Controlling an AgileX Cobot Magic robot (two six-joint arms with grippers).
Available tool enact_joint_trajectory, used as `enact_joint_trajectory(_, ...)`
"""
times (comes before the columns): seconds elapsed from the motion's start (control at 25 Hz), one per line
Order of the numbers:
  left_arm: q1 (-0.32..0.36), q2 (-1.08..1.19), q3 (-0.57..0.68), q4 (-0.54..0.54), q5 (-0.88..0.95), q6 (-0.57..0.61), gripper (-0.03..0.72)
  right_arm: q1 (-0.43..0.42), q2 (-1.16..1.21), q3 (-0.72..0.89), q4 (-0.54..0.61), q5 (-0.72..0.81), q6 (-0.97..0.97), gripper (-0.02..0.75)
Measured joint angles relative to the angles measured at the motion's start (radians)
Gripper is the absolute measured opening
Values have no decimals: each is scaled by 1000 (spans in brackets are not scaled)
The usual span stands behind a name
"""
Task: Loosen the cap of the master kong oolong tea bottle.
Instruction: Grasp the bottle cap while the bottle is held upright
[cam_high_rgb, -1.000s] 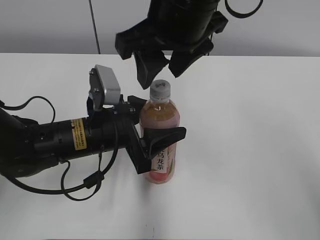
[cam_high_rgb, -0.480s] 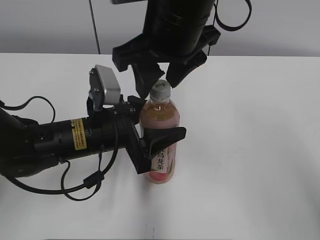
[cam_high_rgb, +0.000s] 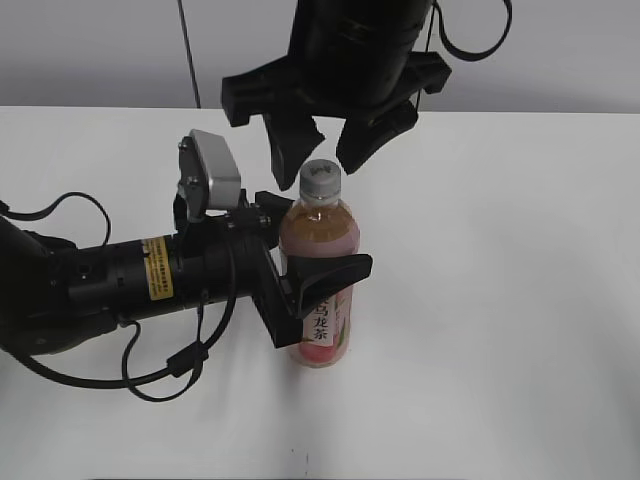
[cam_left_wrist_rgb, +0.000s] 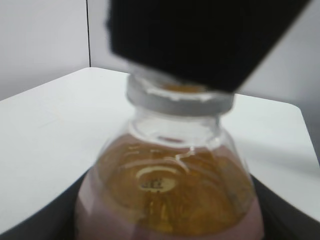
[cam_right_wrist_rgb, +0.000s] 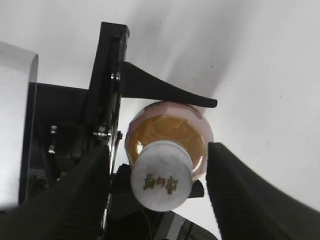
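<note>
My left gripper (cam_high_rgb: 318, 272), reaching in level from the left, clamps the master kong oolong tea bottle (cam_high_rgb: 320, 290) at mid-body. The bottle stands upright on the white table (cam_high_rgb: 500, 300), cap (cam_high_rgb: 321, 179) uppermost. My right gripper (cam_high_rgb: 328, 145) hangs directly above, jaws apart, flanking the cap without contact.

Over the last second the right gripper (cam_high_rgb: 325, 150) descended from above and behind the cap (cam_high_rgb: 321, 178) toward it. Its two fingers (cam_high_rgb: 292, 150) stayed spread on either side, just above the cap. The jaws stood open, not touching the cap.
</note>
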Motion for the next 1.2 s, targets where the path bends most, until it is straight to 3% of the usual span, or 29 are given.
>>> enact_joint_trajectory(0.6,0,0,0,0,0,0,457,-1,-17,55,12,0,48,458)
enact_joint_trajectory(1.2,0,0,0,0,0,0,457,-1,-33,55,34,0,48,402)
